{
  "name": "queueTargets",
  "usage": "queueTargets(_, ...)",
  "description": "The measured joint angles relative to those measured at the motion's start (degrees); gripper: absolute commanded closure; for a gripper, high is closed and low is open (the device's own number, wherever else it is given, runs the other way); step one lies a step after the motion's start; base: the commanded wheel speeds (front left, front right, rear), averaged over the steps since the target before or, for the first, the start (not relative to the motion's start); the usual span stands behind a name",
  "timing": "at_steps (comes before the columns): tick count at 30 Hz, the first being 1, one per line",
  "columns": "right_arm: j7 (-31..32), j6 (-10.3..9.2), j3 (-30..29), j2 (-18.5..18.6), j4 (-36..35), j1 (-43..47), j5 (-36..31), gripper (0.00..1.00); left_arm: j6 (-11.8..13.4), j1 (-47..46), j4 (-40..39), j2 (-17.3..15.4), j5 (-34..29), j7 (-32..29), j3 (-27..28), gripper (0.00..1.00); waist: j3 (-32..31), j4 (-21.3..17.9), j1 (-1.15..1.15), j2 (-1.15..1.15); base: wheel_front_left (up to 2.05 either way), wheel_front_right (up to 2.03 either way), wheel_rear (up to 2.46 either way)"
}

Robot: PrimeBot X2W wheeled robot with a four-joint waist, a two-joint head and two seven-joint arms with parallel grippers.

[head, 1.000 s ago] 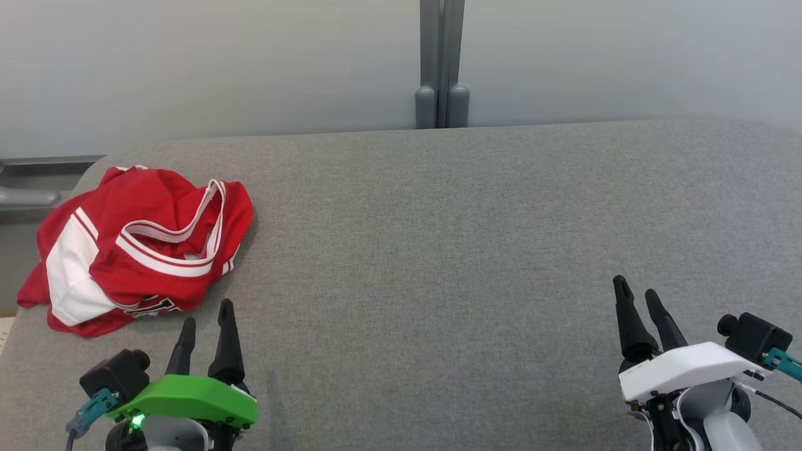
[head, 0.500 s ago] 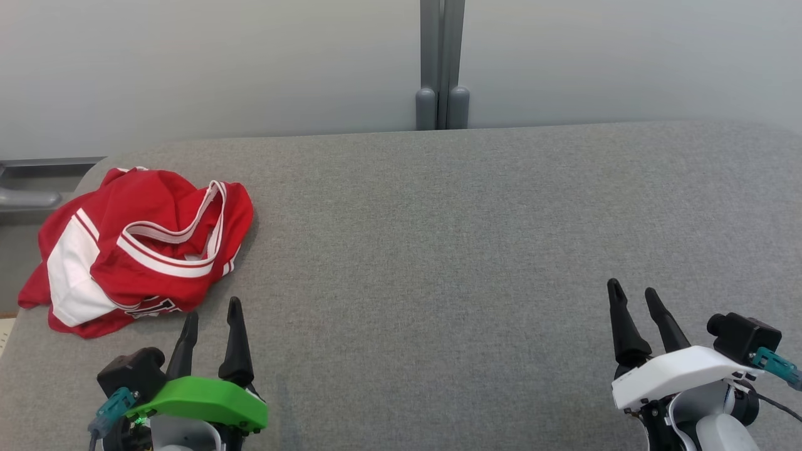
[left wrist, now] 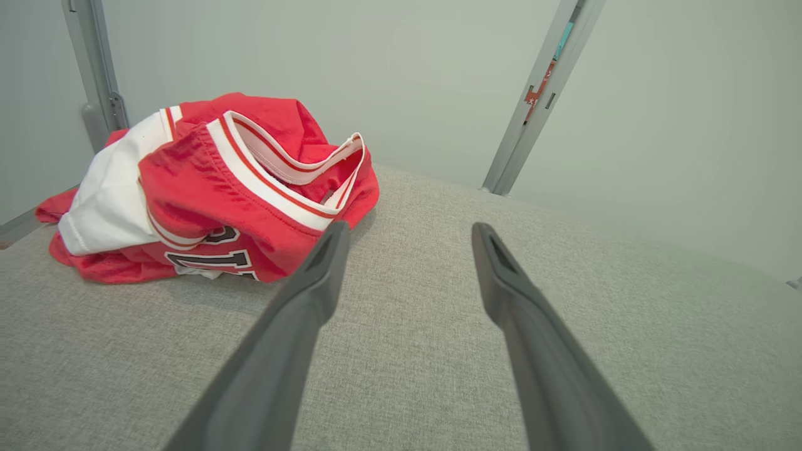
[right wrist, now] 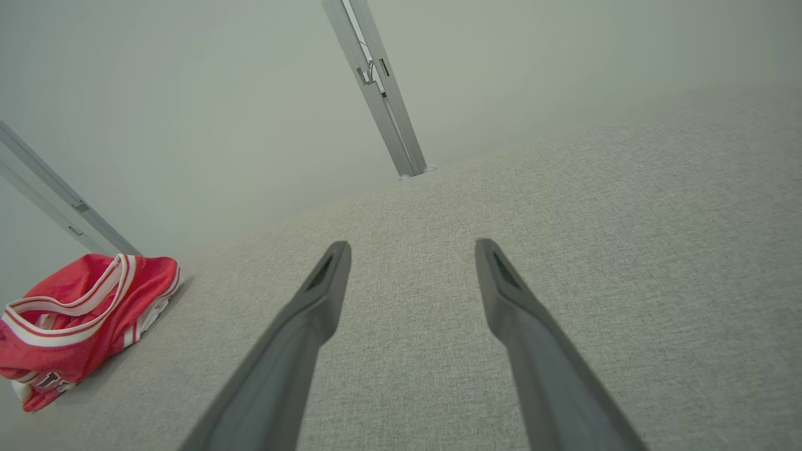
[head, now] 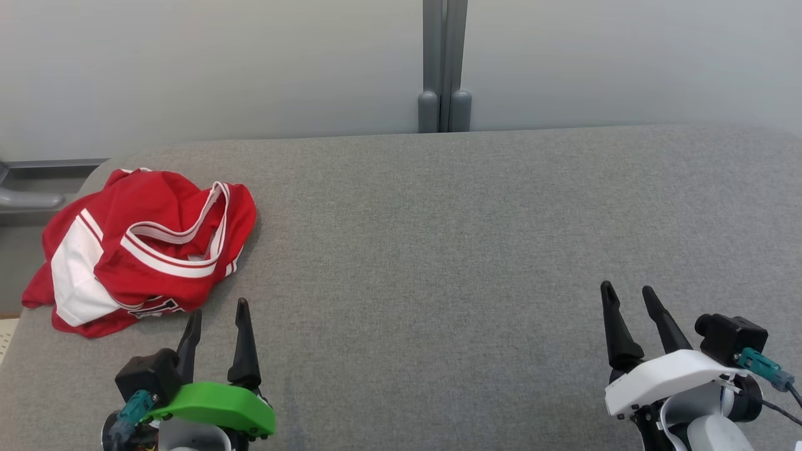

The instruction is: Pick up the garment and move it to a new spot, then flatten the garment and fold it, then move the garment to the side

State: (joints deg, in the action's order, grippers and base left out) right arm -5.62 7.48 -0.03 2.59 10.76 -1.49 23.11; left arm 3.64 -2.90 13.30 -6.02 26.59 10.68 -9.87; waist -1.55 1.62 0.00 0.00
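A crumpled red garment [head: 141, 247] with white bands lies bunched at the far left of the grey surface [head: 438, 250], near its left edge. In the left wrist view the garment [left wrist: 213, 188] sits just ahead and left of my fingers. My left gripper [head: 219, 310] stands open and empty just below the garment's near edge, not touching it. At the lower right my right gripper [head: 626, 289] is open too, with nothing between its fingers. From the right wrist view the garment [right wrist: 81, 313] shows far off to the left.
A pale wall with a grey vertical post [head: 443, 66] stands behind the surface. The surface's rounded left edge [head: 12, 338] lies close to the garment. Wide bare grey fabric stretches between the two grippers.
My left gripper has slid a little to the right and lower in the head view. The right gripper has shifted slightly left. The garment lies as before.
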Motion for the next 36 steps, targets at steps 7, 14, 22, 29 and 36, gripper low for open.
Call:
queueTargets(7,-0.5,0.00,0.3,0.0,0.0,0.0,-3.2,0.00,0.5,0.2,0.1,0.0,-3.2,1.0,-0.5,0.00,-0.3,0.1,0.00,0.00,0.00,0.00,0.00)
queueTargets(14,-0.9,0.00,0.7,0.1,0.1,0.1,-5.8,0.00,1.0,0.4,0.1,0.2,-5.3,1.8,-0.4,0.00,-0.5,0.1,0.00,0.00,0.00,0.00,0.00)
queueTargets(22,-1.5,0.00,0.9,0.1,0.5,0.3,-8.7,0.00,1.2,0.6,0.3,0.9,-6.0,2.6,-0.1,0.00,-0.7,0.0,0.00,0.00,0.00,0.00,0.00)
queueTargets(29,-2.1,0.00,1.4,0.1,0.6,0.3,-11.1,0.00,1.0,1.1,0.3,1.1,-8.0,3.4,-0.3,0.00,-0.8,0.1,0.00,0.00,0.00,0.00,0.00)
queueTargets(36,-2.6,0.00,1.8,0.2,0.4,0.4,-13.7,0.00,1.0,1.1,0.3,1.2,-10.0,4.0,-0.8,0.00,-0.8,0.1,0.00,0.00,0.00,0.00,0.00)
